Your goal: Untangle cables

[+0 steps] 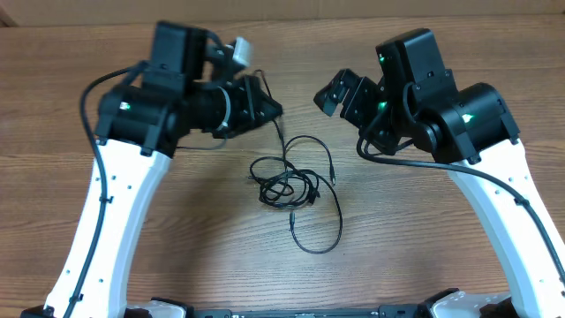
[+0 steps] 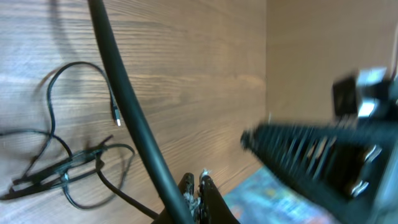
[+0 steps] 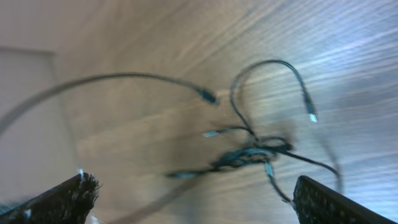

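No text, label, brand, number or sign can be read in any view.

Two arms (image 1: 132, 110) show, each with one gripper: the left gripper (image 1: 267, 108) and the right gripper (image 1: 338, 91). One counter (image 1: 424, 238) carries one tangle of cables (image 1: 287, 187); their number cannot be told.

The open right gripper (image 1: 334, 95) has wood-grain table (image 1: 424, 230) with cables on it between and ahead of its spread fingers. Nothing stands in the way until the tangle of thin black cables (image 1: 287, 187), just beyond and below its tips. One strand runs from that tangle up to the closed left gripper (image 1: 274, 111). A loose loop lies past the tangle, farther from both. Outward of each gripper the wood is free.
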